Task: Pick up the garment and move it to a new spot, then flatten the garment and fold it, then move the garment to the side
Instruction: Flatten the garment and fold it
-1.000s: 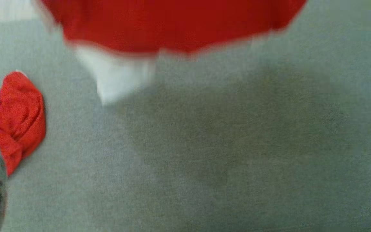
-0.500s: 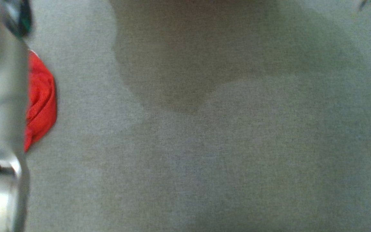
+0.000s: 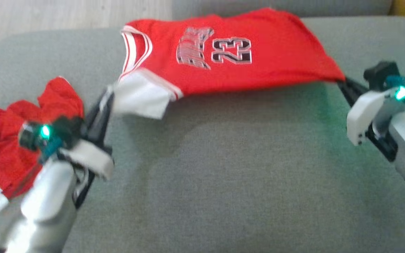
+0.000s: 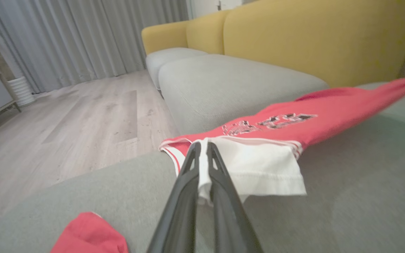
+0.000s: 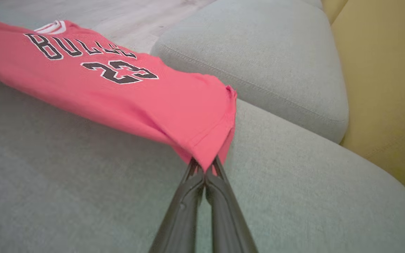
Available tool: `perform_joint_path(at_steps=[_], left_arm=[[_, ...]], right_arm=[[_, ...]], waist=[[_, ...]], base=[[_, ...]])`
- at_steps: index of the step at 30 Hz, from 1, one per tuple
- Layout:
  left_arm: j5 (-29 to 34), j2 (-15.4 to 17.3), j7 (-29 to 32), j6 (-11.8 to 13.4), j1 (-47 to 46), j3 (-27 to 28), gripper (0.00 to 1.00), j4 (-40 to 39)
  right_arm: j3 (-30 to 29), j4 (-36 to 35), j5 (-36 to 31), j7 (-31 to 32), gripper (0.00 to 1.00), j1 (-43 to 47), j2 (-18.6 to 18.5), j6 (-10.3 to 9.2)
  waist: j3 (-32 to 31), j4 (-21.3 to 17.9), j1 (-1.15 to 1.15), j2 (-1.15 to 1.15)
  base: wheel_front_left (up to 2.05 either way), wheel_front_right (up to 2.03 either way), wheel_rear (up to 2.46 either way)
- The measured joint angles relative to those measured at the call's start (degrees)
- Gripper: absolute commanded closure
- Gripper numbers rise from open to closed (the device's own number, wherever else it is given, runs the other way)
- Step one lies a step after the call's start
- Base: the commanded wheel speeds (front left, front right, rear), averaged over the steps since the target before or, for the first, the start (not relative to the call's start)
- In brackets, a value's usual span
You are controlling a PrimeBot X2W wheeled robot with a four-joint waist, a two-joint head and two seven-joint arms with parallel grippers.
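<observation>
the garment (image 3: pixel 230 59) is held stretched over the grey cushion (image 3: pixel 223 175), its near edge raised. the left gripper (image 4: pixel 202 149) is clamped on the white sleeve edge, and the right gripper (image 5: pixel 206 167) is pinched on the red hem corner. opposite ends are gripped so that the cloth can be laid flat. a second red garment (image 3: pixel 5 151) is seen crumpled beside the left arm.

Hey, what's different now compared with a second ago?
Mostly the head view swung: the red jersey, blurred at the top edge then out of frame, now hangs stretched over the grey cushion between left gripper and right gripper, jaws shut on it. The crumpled red garment stays at the left.
</observation>
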Motion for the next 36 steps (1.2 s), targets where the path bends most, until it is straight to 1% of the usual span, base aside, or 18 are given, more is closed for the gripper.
perform_joint_path(at_steps=[4, 6, 8, 13, 19, 23, 28, 31, 33, 36], left_arm=[[-0.9, 2.6, 0.0, 0.0, 4.7, -5.3, 1.0, -0.6], [-1.6, 3.7, 0.0, 0.0, 6.3, -7.0, 1.0, -1.0], [-2.4, 4.5, 0.0, 0.0, 7.7, -8.4, 1.0, -1.5], [-3.5, 5.8, 0.0, 0.0, 11.3, -9.3, 1.0, -3.2], [-3.9, 7.7, 0.5, 0.6, 16.7, -10.0, 1.0, -7.4], [-5.0, 9.5, 1.7, 2.3, 20.5, -10.1, 1.0, -12.3], [-5.5, 12.0, 4.4, 3.8, 25.2, -10.6, 1.0, -18.6], [-5.9, 12.7, 5.6, 4.7, 26.0, -10.6, 1.0, -21.3], [-5.9, 13.2, 6.1, 5.1, 25.8, -10.5, 1.0, -22.4], [-5.8, 13.4, 6.7, 5.2, 24.9, -10.6, 1.0, -22.8]], right_arm=[[6.2, -4.6, 5.4, 2.8, 1.0, 1.9, -3.7, 0.0], [9.0, -6.6, 7.8, 4.3, 1.0, 2.5, -5.2, 0.0], [11.8, -8.3, 10.0, 5.8, 1.0, 3.1, -6.7, 0.0], [15.6, -11.9, 14.0, 8.8, 1.0, 5.5, -10.1, 0.0], [17.1, -17.8, 18.1, 12.4, 1.0, 9.3, -14.1, 0.0], [17.2, -22.9, 21.4, 15.4, 1.0, 12.0, -17.5, 0.0], [17.5, -28.5, 23.3, 18.3, 1.0, 15.9, -21.7, 0.0], [17.6, -29.7, 23.6, 18.4, 1.0, 16.2, -22.9, 0.0], [17.6, -29.8, 23.6, 18.4, 1.0, 15.9, -22.9, 0.0], [17.6, -29.8, 23.5, 18.4, 1.0, 14.8, -22.9, 0.0]], waist=[[-3.0, 0.2, 0.0, 0.0], [-4.4, 0.2, 0.0, 0.0], [-5.7, 0.3, 0.0, 0.0], [-8.6, 0.1, 0.0, 0.0], [-11.7, -0.5, 0.01, 0.0], [-13.4, -0.8, 0.01, 0.0], [-14.2, -1.1, 0.01, 0.0], [-14.0, -1.2, 0.01, 0.0], [-13.6, -1.3, 0.01, 0.0], [-12.9, -1.4, 0.02, 0.0]], base=[[0.0, 0.0, 0.0], [0.0, 0.0, 0.0], [0.0, 0.0, 0.0], [0.0, 0.0, 0.0], [0.0, 0.0, 0.0], [0.0, 0.0, 0.0], [0.0, 0.0, 0.0], [0.0, 0.0, 0.0], [0.0, 0.0, 0.0], [0.0, 0.0, 0.0]])
